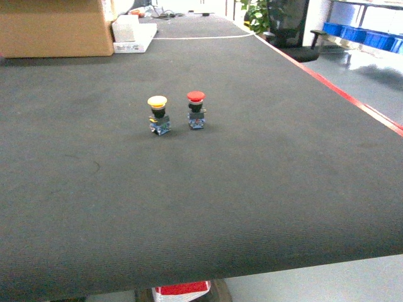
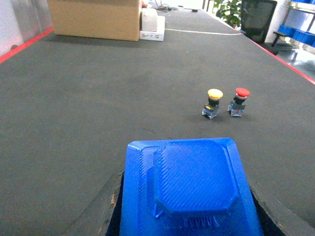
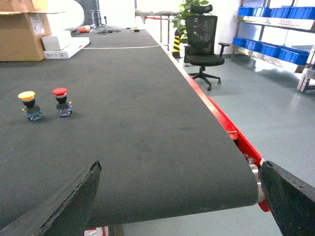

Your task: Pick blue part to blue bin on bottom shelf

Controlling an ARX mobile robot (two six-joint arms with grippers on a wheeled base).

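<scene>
My left gripper [image 2: 184, 216] clamps the chunky bright-blue plastic part [image 2: 189, 189] at the frame's bottom centre; my right gripper [image 3: 179, 196] spreads wide, holding nothing.

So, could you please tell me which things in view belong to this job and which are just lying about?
Belong to the job:
- blue part, between the left gripper's fingers

Just lying about:
- blue bins on the rack beyond the table
- yellow-capped button
- red-capped button
- cardboard box
- office chair
- potted plant
</scene>
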